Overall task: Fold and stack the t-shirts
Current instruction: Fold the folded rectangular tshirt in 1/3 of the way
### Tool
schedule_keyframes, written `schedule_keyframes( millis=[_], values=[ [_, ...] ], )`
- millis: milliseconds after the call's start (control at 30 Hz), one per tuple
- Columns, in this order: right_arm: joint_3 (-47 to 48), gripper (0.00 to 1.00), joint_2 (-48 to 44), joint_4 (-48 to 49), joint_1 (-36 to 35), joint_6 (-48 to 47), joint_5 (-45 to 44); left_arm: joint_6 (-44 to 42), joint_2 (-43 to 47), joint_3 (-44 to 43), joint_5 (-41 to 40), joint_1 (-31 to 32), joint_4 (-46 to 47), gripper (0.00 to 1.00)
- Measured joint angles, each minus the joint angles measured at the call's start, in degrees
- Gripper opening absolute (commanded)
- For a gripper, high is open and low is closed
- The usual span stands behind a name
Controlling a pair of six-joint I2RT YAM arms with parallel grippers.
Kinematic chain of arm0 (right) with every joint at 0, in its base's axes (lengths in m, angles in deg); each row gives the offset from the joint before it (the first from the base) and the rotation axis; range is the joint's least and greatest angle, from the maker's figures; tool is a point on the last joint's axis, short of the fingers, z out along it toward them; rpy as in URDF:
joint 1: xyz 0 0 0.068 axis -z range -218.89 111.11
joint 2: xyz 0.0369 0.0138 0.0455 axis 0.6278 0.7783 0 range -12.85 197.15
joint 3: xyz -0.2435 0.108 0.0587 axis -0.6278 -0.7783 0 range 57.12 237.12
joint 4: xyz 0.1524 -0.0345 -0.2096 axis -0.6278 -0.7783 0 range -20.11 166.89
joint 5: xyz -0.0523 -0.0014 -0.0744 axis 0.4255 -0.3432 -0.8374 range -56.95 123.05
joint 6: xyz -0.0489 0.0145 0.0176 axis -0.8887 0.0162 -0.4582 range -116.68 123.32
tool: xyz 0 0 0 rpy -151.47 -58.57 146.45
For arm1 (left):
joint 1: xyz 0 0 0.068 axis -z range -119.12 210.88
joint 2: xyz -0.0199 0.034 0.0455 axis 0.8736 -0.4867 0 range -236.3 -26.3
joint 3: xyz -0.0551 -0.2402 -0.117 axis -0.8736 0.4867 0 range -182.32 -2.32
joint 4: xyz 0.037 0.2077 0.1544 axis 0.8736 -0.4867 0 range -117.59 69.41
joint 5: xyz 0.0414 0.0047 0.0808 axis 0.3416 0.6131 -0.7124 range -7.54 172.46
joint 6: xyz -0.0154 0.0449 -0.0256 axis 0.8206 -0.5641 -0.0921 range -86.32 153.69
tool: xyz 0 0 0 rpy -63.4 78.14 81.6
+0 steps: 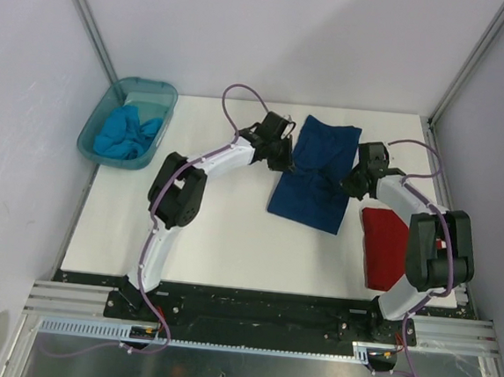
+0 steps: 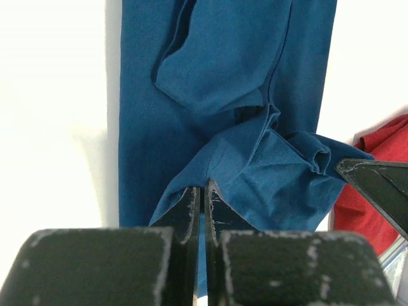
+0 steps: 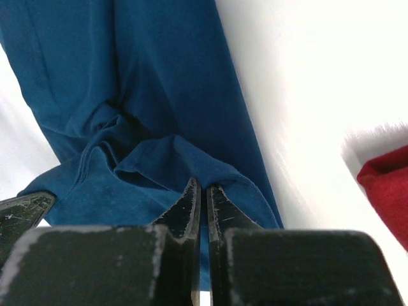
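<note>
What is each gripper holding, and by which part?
Both are shut on the navy t-shirt. The left gripper pinches a bunched fold at its left edge, the right gripper one at its right edge, both about midway along.

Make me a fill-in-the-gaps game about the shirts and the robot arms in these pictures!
1. The left gripper and right gripper both pinch a shirt coloured ____.
2. The teal tub holds a crumpled shirt coloured ____.
3. The red shirt lies nearest the ____ arm.

Missing words: navy blue; turquoise; right.
</note>
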Motion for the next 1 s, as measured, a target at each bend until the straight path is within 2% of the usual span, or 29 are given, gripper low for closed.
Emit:
schedule_keyframes(
  millis=[167, 267, 333, 467, 567, 633, 700, 733, 833, 1000],
  values=[
    [0.5, 0.00, 2.0, 1.7, 1.7, -0.4, 1.6, 0.0, -2.2, -2.2, 0.3, -0.6, 0.0, 0.01],
    [0.7, 0.10, 3.3, 2.6, 2.4, -0.7, 2.4, -0.1, -4.5, -4.4, 0.9, -1.2, -0.1, 0.07],
    [1.0, 0.23, 4.2, 2.9, 3.1, -0.9, 3.2, -0.4, -5.8, -5.4, 1.5, -1.6, 0.0, 0.16],
    [3.5, 0.45, 6.1, 2.9, 3.9, -2.6, 4.9, -1.6, -6.4, -5.6, 1.7, -2.4, -0.3, 0.45],
    [6.6, 0.51, 6.9, 2.6, 4.3, -4.1, 5.3, -2.8, -6.3, -5.6, 1.7, -3.1, -0.1, 0.63],
    [8.5, 0.52, 6.9, 2.1, 4.3, -5.1, 5.3, -3.5, -6.0, -5.4, 1.7, -3.8, -0.1, 0.68],
    [9.9, 0.47, 6.8, 1.8, 4.3, -5.9, 4.8, -4.3, -5.0, -4.4, 1.6, -4.3, 0.0, 0.68],
    [10.3, 0.42, 6.6, 1.5, 4.1, -6.5, 4.4, -4.6, -4.1, -3.6, 1.6, -4.5, 0.0, 0.67],
    [10.4, 0.28, 5.2, -0.2, 3.1, -8.0, 2.8, -5.6, -0.3, 0.3, 1.3, -5.1, 0.1, 0.57],
    [10.7, 0.15, 4.2, -2.1, -1.8, -9.5, 1.1, -6.2, 5.8, 7.6, 1.5, -5.2, 0.1, 0.36]
  ],
)
